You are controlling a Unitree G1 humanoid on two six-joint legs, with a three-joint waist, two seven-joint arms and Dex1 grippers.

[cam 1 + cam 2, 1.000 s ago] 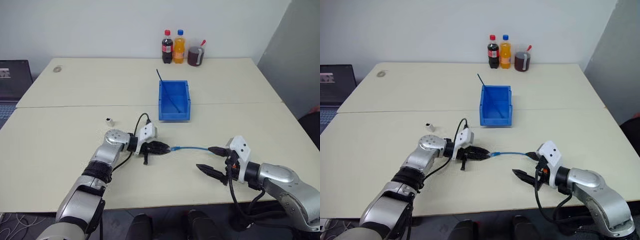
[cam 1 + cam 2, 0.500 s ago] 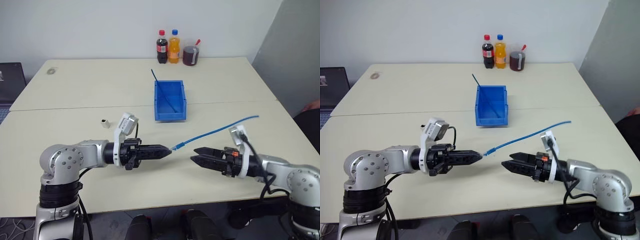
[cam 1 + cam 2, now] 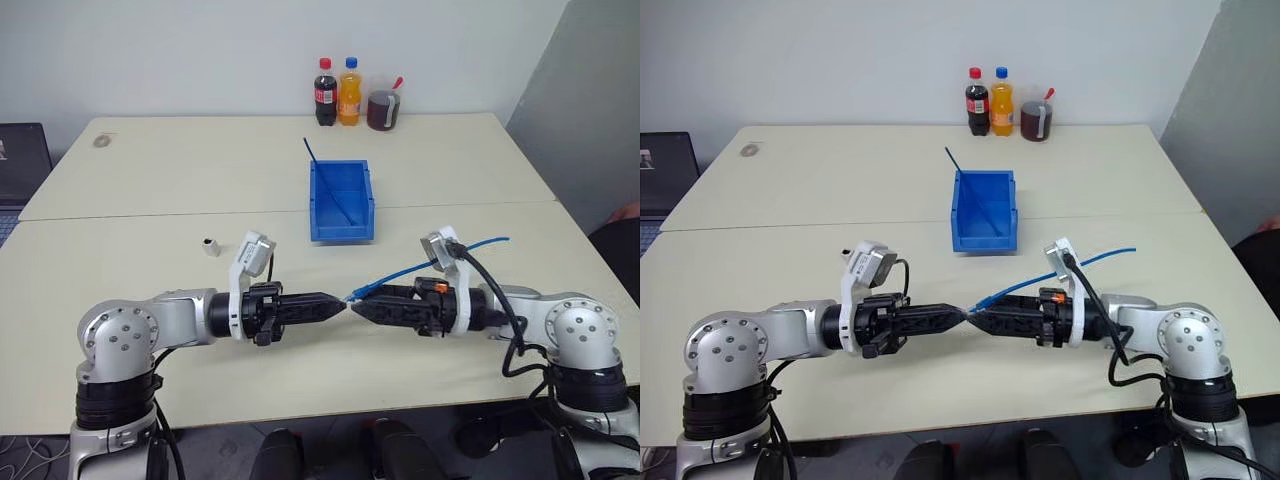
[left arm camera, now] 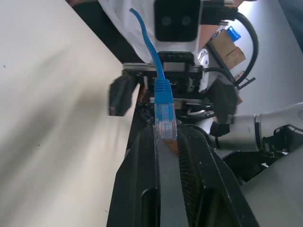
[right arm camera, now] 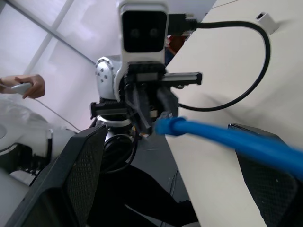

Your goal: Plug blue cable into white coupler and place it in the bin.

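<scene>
Left hand [image 3: 338, 303] pinches the cable [image 3: 400, 273] plug mid-air so the spread right hand [image 3: 358, 308] can regrip, coupler [image 3: 209, 245] waits at ten o'clock, bin [image 3: 340, 211] at twelve.

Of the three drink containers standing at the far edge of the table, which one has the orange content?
The middle plastic bottle with a blue cap holds orange drink. The red-capped bottle to its left and the lidded cup with a red straw to its right hold dark liquid.

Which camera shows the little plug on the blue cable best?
The left wrist view: the blue cable ends in a clear plug pinched between the left gripper fingers. The head views show it tiny; the right wrist view shows its blue boot.
</scene>
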